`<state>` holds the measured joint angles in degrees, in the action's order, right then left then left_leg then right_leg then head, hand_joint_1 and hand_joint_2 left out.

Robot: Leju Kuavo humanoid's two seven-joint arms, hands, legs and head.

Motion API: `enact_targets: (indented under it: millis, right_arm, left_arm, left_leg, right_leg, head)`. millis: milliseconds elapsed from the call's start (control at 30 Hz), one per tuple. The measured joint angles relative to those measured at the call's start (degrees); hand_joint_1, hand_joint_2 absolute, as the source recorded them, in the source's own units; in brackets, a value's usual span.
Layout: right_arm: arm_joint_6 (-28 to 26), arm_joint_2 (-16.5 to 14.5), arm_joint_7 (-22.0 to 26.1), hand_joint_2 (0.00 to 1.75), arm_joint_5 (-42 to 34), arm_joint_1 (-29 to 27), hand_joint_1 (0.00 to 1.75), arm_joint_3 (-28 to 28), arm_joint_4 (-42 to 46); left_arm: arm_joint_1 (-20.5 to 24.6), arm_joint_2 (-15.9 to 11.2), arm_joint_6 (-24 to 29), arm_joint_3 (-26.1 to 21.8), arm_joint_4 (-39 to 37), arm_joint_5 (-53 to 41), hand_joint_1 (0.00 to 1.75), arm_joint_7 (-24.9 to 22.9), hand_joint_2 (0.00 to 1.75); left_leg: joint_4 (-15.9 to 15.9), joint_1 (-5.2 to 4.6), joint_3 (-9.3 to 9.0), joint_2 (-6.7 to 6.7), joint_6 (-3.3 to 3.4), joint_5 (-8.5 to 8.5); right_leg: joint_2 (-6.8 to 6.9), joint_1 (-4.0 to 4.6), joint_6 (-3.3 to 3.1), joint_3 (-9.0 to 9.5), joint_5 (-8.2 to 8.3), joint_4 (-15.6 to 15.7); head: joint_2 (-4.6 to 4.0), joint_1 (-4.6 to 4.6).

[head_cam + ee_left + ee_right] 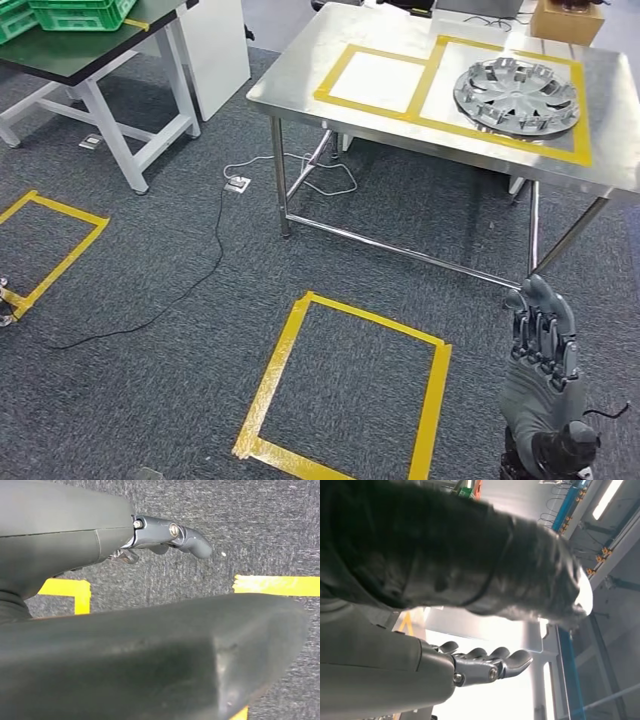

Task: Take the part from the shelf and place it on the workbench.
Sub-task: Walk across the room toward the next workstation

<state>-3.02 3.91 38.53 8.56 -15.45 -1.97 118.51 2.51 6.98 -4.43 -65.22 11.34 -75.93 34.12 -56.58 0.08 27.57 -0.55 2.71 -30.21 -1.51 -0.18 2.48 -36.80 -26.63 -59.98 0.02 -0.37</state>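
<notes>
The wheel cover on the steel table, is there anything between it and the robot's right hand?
Nothing visible stands between them. In the head view the wheel cover lies inside the larger yellow-taped rectangle on the steel table, while the right hand is raised in front of the table's near edge, holding nothing. Between them lie bare tabletop and yellow tape.

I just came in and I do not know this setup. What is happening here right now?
A humanoid robot stands on grey carpet facing a steel workbench. A round silver wheel cover already lies on the bench, inside the larger yellow-taped rectangle. The robot's right hand is raised in front of the bench with fingers together and straight, holding nothing. Its left hand hangs over the carpet, also holding nothing. Nothing is being handled now.
</notes>
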Motion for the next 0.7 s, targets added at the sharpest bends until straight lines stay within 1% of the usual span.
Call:
enact_targets:
  millis: [33, 67, 100, 133, 167, 200, 233, 267, 300, 333, 367, 400, 433, 467, 500, 533, 567, 600, 633, 667, 700]
  right_arm:
    - [0.0, 0.0, 0.0, 0.0, 0.0, 0.0, 0.0, 0.0, 0.0]
    - [0.0, 0.0, 0.0, 0.0, 0.0, 0.0, 0.0, -0.1, 0.0]
    - [0.0, -0.1, 0.0, 0.0, 0.0, 0.0, 0.0, -0.1, 0.0]
    - [0.0, -0.1, 0.0, 0.0, 0.0, 0.0, 0.0, -0.1, 0.0]
    - [-0.1, -0.1, 0.0, 0.0, 0.0, -0.1, 0.0, -0.1, 0.0]
    - [-0.1, -0.1, 0.0, 0.0, 0.0, -0.1, 0.0, -0.1, 0.0]
    - [-0.1, -0.1, 0.0, 0.0, 0.0, -0.1, 0.0, -0.1, 0.0]
    - [-0.1, -0.1, 0.0, 0.0, 0.0, 0.0, 0.0, -0.1, 0.0]
    - [-0.1, -0.1, 0.0, 0.0, 0.0, 0.0, 0.0, -0.1, 0.0]
    - [-0.1, -0.1, 0.0, 0.0, 0.0, 0.1, 0.0, -0.1, 0.0]
    - [-0.1, -0.1, 0.0, 0.0, 0.0, 0.1, 0.0, -0.1, 0.0]
    - [-0.1, -0.1, 0.0, 0.0, 0.0, 0.1, 0.0, -0.1, 0.0]
    - [-0.1, -0.1, 0.0, 0.0, 0.0, 0.0, 0.0, 0.0, 0.0]
    - [-0.1, -0.1, 0.0, 0.0, 0.0, 0.0, 0.0, 0.0, 0.0]
    - [-0.1, -0.1, 0.0, 0.0, 0.0, 0.0, 0.0, 0.0, 0.0]
    - [-0.1, -0.2, 0.0, 0.0, -0.1, 0.1, 0.0, 0.0, 0.0]
    - [-0.1, -0.2, 0.0, 0.0, -0.1, 0.1, 0.0, 0.0, 0.0]
    - [-0.1, -0.2, 0.0, 0.0, -0.1, 0.0, 0.0, 0.0, 0.0]
    - [-0.1, -0.3, 0.0, 0.0, -0.1, 0.0, 0.0, 0.1, 0.0]
    - [-0.1, -0.3, 0.0, 0.0, -0.1, 0.0, 0.0, 0.1, 0.0]
    - [-0.1, -0.3, 0.0, 0.0, -0.1, 0.0, 0.0, 0.1, 0.0]
  left_arm:
    - [0.0, 0.0, 0.0, -0.1, 0.0, 0.0, 0.0, 0.0, 0.0]
    - [0.0, -0.1, 0.0, -0.1, 0.0, 0.0, 0.0, 0.0, 0.0]
    - [0.0, -0.1, 0.0, -0.2, 0.0, 0.0, 0.0, 0.0, 0.0]
    - [0.0, -0.2, 0.0, -0.2, 0.0, 0.0, 0.0, 0.0, 0.0]
    - [0.1, -0.2, 0.0, -0.2, 0.0, 0.0, 0.0, 0.0, 0.0]
    - [0.1, -0.3, 0.0, -0.2, 0.0, 0.0, 0.0, 0.0, 0.0]
    - [0.1, -0.3, 0.0, -0.2, 0.0, 0.0, 0.0, 0.0, 0.0]
    - [0.2, -0.3, 0.0, -0.2, 0.0, 0.0, 0.0, 0.0, 0.0]
    - [0.2, -0.3, 0.0, -0.2, 0.0, 0.0, 0.0, 0.0, 0.0]
    - [0.2, -0.3, 0.0, -0.2, 0.0, 0.0, 0.0, 0.0, 0.0]
    - [0.2, -0.3, 0.0, -0.2, 0.0, 0.0, 0.0, 0.0, 0.0]
    - [0.3, -0.3, 0.0, -0.2, 0.0, 0.0, 0.0, 0.0, 0.0]
    - [0.3, -0.3, 0.0, -0.3, 0.0, 0.0, 0.0, 0.0, 0.0]
    - [0.3, -0.3, 0.0, -0.3, 0.0, 0.0, 0.0, 0.0, 0.0]
    - [0.2, -0.2, -0.1, -0.3, 0.0, 0.0, 0.0, 0.0, 0.0]
    - [0.2, -0.2, -0.1, -0.3, 0.0, 0.0, 0.0, -0.1, 0.0]
    - [0.1, -0.2, -0.1, -0.3, 0.0, 0.0, 0.0, -0.1, 0.0]
    - [0.0, -0.2, -0.1, -0.3, 0.0, 0.0, 0.0, -0.1, 0.0]
    - [0.0, -0.2, -0.1, -0.3, 0.0, 0.0, 0.0, -0.1, 0.0]
    - [0.0, -0.3, -0.1, -0.3, 0.0, 0.0, 0.0, -0.1, 0.0]
    - [0.0, -0.3, 0.0, -0.3, 0.0, 0.0, 0.0, -0.1, 0.0]
  left_leg:
    - [0.0, -0.03, 0.68, 0.49, 0.32, 0.55]
    - [0.0, -0.13, 1.43, 0.93, 0.51, 1.15]
    - [0.0, -0.24, 2.24, 1.41, 0.56, 1.78]
    - [-0.1, -0.38, 3.09, 1.91, 0.56, 2.44]
    - [-0.1, -0.51, 3.93, 2.39, 0.53, 3.07]
    - [-0.1, -0.64, 4.75, 2.82, 0.49, 3.66]
    - [-0.2, -0.73, 5.4, 3.18, 0.4, 4.22]
    - [-0.2, -0.83, 5.86, 3.47, 0.24, 4.71]
    - [-0.2, -0.91, 6.16, 3.71, 0.03, 5.18]
    - [-0.3, -0.9, 6.31, 3.97, -0.25, 5.68]
    - [-0.3, -0.82, 6.41, 4.26, -0.55, 6.15]
    - [-0.2, -0.68, 6.48, 4.54, -0.88, 6.64]
    - [-0.3, -0.49, 6.61, 4.53, -1.27, 6.79]
    - [-0.7, -0.35, 6.89, 3.98, -1.66, 6.07]
    - [-2.2, -0.26, 7.39, 3.14, -2.02, 4.25]
    - [-4.7, -0.16, 8.12, 2.19, -2.29, 1.55]
    - [-8.2, -0.12, 8.98, 1.45, -2.47, -1.48]
    - [-12.1, -0.06, 9.75, 1.14, -2.58, -3.93]
    - [-15.1, -0.03, 10.15, 1.04, -2.65, -5.15]
    - [-16.7, 0.0, 9.9, 1.01, -2.7, -5.07]
    - [-16.1, 0.03, 8.72, 0.96, -2.72, -3.9]
  right_leg:
    - [0.52, -0.1, 0.21, -0.93, -2.77, -2.8]
    - [0.88, -0.2, 0.46, -2.01, -5.61, -6.5]
    - [1.02, -0.31, 0.67, -2.78, -7.57, -10.3]
    - [1.07, -0.39, 0.81, -3.05, -8.17, -13.1]
    - [1.11, -0.43, 0.84, -2.51, -7.38, -14.3]
    - [1.23, -0.43, 0.74, -0.98, -5.72, -13.4]
    - [1.58, -0.39, 0.54, 1.64, -4.08, -10.5]
    - [2.24, -0.26, 0.25, 5.16, -3.36, -6.2]
    - [2.91, -0.07, -0.06, 8.84, -3.51, -1.2]
    - [3.43, 0.17, -0.33, 11.49, -4.12, 2.8]
    - [3.64, 0.43, -0.6, 13.02, -4.74, 5.3]
    - [3.49, 0.63, -0.93, 13.29, -4.8, 6.5]
    - [3.27, 0.66, -1.42, 12.83, -4.34, 6.7]
    - [3.07, 0.65, -1.99, 12.41, -3.73, 6.9]
    - [2.91, 0.58, -2.61, 11.83, -3.04, 7.0]
    - [2.71, 0.5, -3.09, 11.15, -2.36, 7.1]
    - [2.44, 0.54, -3.35, 10.3, -1.77, 6.9]
    - [2.15, 0.58, -3.47, 9.51, -1.19, 6.6]
    - [1.8, 0.59, -3.43, 8.65, -0.66, 6.2]
    - [1.41, 0.56, -3.3, 7.66, -0.17, 5.7]
    - [1.02, 0.49, -3.12, 6.64, 0.25, 5.1]
  head:
    - [0.0, 0.15]
    - [0.0, 0.28]
    - [0.0, 0.33]
    - [0.0, 0.34]
    - [0.0, 0.34]
    - [0.0, 0.33]
    - [0.0, 0.32]
    - [0.0, 0.31]
    - [0.01, 0.28]
    - [0.01, 0.25]
    - [0.02, 0.25]
    - [0.02, 0.23]
    - [0.02, 0.24]
    - [0.02, 0.24]
    - [0.01, 0.18]
    - [0.01, 0.14]
    - [0.0, 0.1]
    - [0.0, 0.08]
    - [0.0, 0.09]
    - [0.01, 0.08]
    - [0.01, 0.07]
